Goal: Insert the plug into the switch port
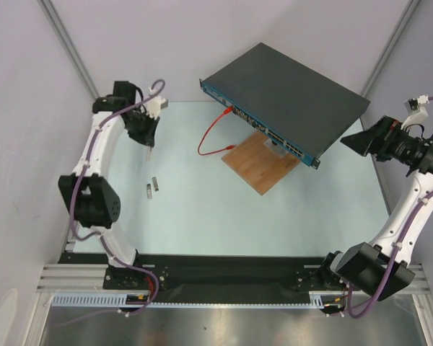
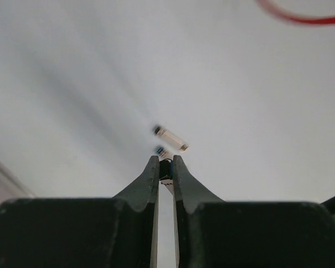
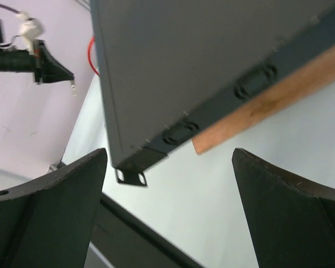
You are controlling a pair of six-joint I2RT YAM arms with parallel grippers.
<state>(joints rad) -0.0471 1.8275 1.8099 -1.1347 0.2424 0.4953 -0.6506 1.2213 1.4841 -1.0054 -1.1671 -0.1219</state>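
One step in, by the look of it; insertion itself not yet begun. At far left, left gripper (image 2: 164,163) clenched on a small plug (image 2: 165,170), pinched between narrow black tapered jaws and held above the table (image 1: 202,216), well apart from the switch. Just nearer, on that pale, smooth, faintly glossy table, two spare plugs (image 1: 148,191): short slim silvery bars, side by side, untouched. Toward the middle, a thin red cable (image 1: 200,149), glossy and limp, looped on the table, one end up at the left part of the front strip (image 1: 260,124), apparently plugged in. Right of that, the switch (image 1: 289,86): broad flat box of matt dark grey metal, sharp-edged, its narrow blue strip of small ports facing near-left, resting partly on a brown wooden board (image 1: 256,166) with visible grain. At far right, right gripper (image 3: 170,156) released, broad black jaws spread wide, grasping nothing, near the switch's right corner. Left to do, as judged: carry plug right across to the strip, line up with a free port, push home.
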